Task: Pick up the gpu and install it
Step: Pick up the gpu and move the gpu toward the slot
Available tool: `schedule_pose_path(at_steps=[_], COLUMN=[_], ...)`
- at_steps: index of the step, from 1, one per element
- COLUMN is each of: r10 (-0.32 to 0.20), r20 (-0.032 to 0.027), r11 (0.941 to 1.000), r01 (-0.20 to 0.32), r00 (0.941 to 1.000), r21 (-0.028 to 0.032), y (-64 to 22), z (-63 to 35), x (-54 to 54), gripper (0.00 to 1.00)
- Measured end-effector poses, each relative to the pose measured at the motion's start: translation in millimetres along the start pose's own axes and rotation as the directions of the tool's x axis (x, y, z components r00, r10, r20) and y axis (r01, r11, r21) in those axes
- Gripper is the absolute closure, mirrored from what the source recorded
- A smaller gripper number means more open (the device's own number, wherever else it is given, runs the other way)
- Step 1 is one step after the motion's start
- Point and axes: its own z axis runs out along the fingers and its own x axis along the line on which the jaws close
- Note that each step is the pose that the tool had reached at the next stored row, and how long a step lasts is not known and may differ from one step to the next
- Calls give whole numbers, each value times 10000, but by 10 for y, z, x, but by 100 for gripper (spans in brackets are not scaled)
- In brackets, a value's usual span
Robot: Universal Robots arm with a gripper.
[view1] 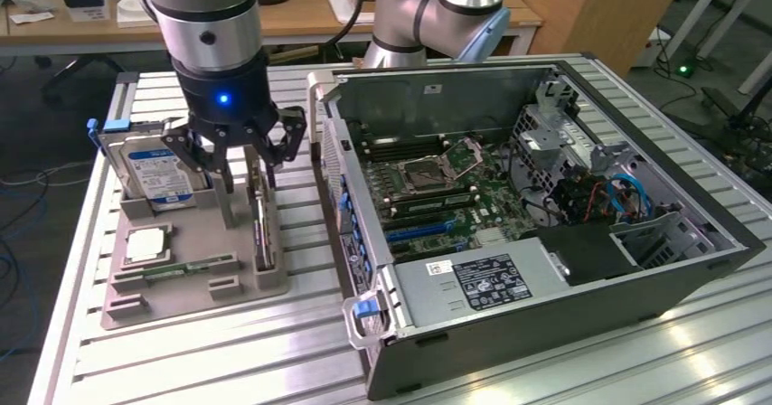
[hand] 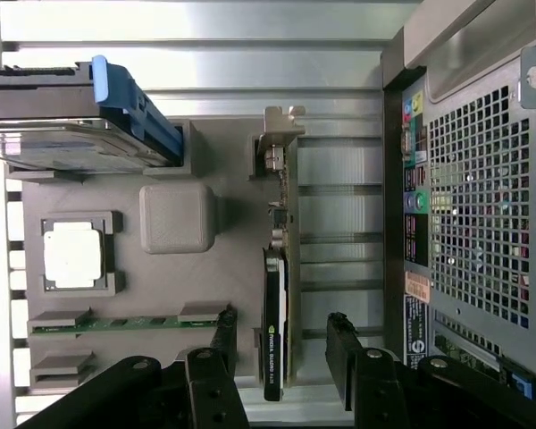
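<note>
Edgewise, thin flat gpu (hand: 275,340) within tool (hand: 281,315)

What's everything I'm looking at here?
table: one, silver slats, under everything
tray: one, grey, on the table
computer case: one, dark, open, exterior view's right
gpu: one, green board with black cooler, standing on edge in the tray
hard drive: one, silver with blue-white label, upright in the tray
processor chip: one, silver, flat in the tray
memory stick: one, green, standing on edge in the tray
gripper: one, black, open, straddling the gpu
</note>
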Motion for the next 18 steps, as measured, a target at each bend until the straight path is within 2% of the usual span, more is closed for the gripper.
schedule_pose_path(at_steps=[18], r10=[-1], r20=[5], r11=[10000], r01=[1], r00=[10000], r21=[1], y=[-25], z=[87], x=[1], gripper=[47])
